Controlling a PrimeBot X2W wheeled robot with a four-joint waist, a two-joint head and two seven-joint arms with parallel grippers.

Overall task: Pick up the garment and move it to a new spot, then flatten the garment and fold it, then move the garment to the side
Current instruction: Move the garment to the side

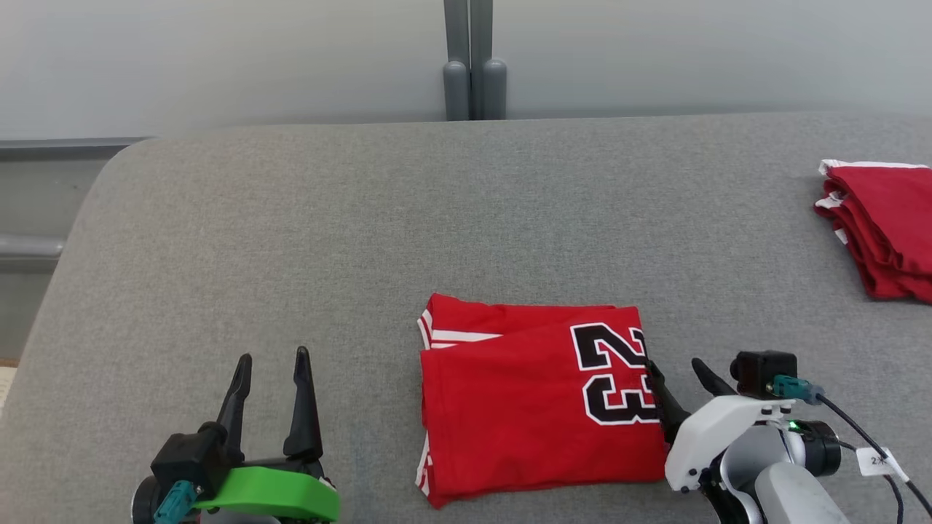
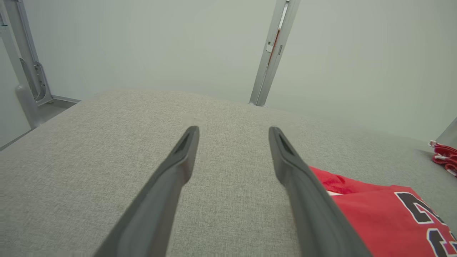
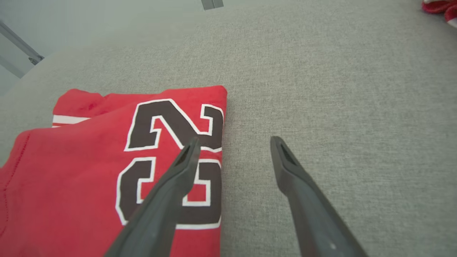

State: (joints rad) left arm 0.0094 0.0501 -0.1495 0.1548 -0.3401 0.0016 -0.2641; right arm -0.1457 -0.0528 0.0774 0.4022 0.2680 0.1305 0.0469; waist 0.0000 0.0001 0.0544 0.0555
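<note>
Grey woven padded surface [image 1: 291,218], pale wall behind, a metal post [image 1: 475,58] at the far edge. Good light.

Garment [image 1: 524,407]: a red jersey, black "23" outlined in white, white stripe trim at its left end. It lies folded into a rough rectangle near the front edge, a little right of centre. The top layer sits slightly askew, so a strip of the layer beneath shows along the far left corner.

Left gripper [image 1: 273,356]: jaws apart, nothing between them, over bare surface well to the left of the garment.

Right gripper [image 1: 673,364]: jaws apart, holding nothing. It straddles the garment's right edge, one finger over the numerals and the other over bare cloth of the surface. Whether the tip touches the jersey, cannot tell.

Far right: a stack of folded red garments [image 1: 885,225], well apart from this one.

Handling, as judged:
- Light, thin, limp knit with no stiffness of its own.
- Layers likely slide on one another, so a pinch on the top layer alone would peel the fold open.
- Best hold looks to be at the right edge, low, through every layer.
- A second hold on the left edge would keep the bundle from sagging.
- The textured surface may drag at the bottom layer, so lifting seems safer than sliding.
</note>
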